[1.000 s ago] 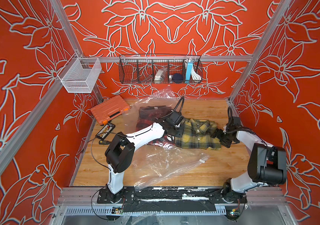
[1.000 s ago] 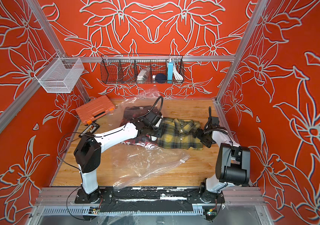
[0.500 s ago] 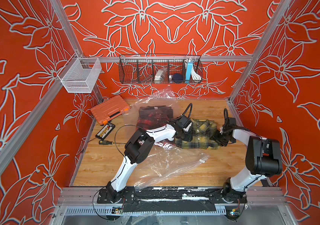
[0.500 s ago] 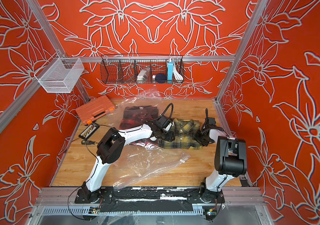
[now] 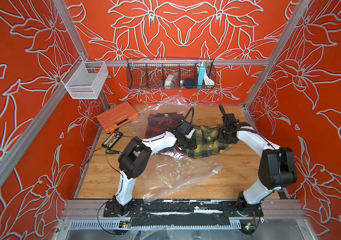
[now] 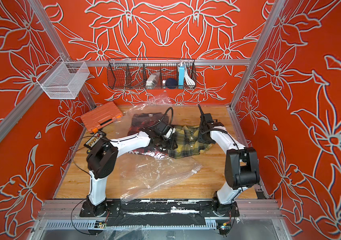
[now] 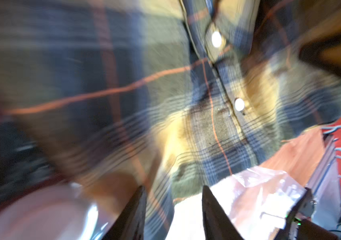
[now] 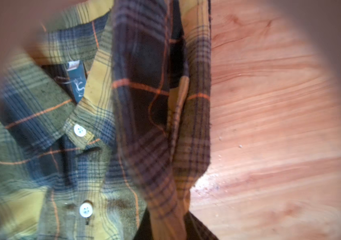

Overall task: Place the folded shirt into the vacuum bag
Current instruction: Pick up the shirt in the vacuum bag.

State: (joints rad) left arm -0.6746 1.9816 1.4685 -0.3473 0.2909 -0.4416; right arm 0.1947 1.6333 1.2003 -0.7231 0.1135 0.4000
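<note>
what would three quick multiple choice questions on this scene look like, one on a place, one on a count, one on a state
1. The yellow plaid shirt lies: A in a wall basket; B on the table between the left claw and the right claw; C hanging on the wall.
2. Plaid shirts in view: A one; B two; C four.
3. The orange case is: A lid open; B standing on end; C shut and lying flat.

Answers:
1 B: both top views show it on the wood with a claw at each end.
2 B: the yellow one, plus a red plaid shirt seen through the clear plastic of the vacuum bag.
3 C: its lid is down, broad face up.
</note>
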